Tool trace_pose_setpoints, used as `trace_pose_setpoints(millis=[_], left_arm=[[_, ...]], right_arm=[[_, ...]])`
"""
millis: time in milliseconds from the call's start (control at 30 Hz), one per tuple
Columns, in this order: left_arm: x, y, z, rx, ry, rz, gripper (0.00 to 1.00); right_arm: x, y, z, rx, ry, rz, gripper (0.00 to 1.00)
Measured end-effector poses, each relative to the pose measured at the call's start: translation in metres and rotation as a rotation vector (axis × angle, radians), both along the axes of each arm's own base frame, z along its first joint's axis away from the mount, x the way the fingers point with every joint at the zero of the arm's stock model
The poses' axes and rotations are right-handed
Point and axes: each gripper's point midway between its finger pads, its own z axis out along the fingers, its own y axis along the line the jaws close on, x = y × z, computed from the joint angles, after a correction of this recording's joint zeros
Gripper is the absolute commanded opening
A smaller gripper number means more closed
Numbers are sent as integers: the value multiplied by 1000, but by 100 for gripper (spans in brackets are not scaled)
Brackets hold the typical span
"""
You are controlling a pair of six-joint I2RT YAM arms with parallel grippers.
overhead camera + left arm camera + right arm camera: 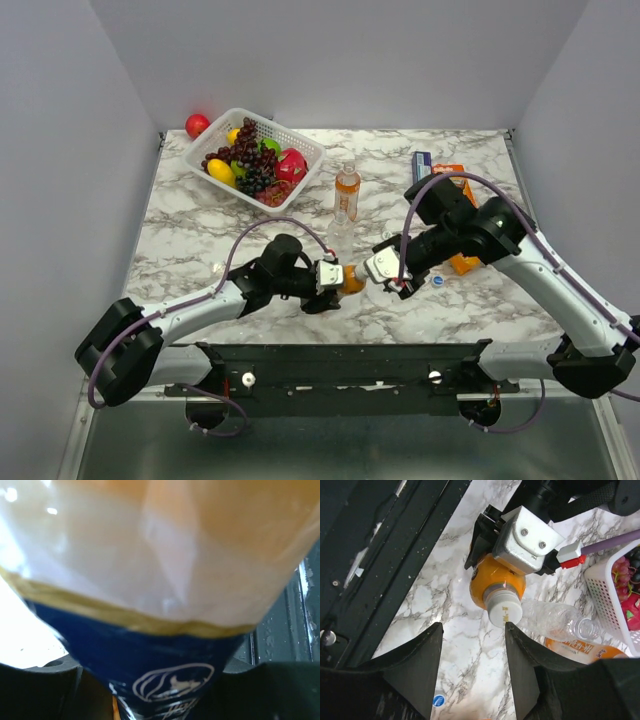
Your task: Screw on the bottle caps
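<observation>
Grey walls close in a white marble-patterned tabletop (200, 230); well in front of the white plastic fruit basket (292, 135), the left gripper (333, 277) is clamped on a small orange plastic bottle (490, 582) held sideways, its round white screw cap (505, 614) seated on the neck; the right gripper (472, 626) stands wide, holding nothing, one finger just beside the cap; to tighten well, I judge it should centre on the cap, close squarely, then twist; a clear uncapped plastic bottle (555, 619) sits nearer the basket; a tiny blue cap (439, 700) rests loose on the marble, farther from it
</observation>
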Motion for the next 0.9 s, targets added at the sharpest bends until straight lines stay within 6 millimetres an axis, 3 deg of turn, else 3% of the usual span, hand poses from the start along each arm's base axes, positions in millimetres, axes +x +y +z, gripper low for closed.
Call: trace_pose_setpoints(millis=[200,667,833,900], left_arm=[[-1,-3,4,1,-23,-44,0],[2,-6,4,14,-62,-89,0],[3,-5,5,14,-67,-87,0],[3,-4,4,18,-66,-86,0]], right_arm=[[11,8,-10,-25,-36,40,59],[12,17,-13,-22,-95,128,50],[13,19,-17,-30,-95,143,40],[14,20,-19,-33,-91,145,30]])
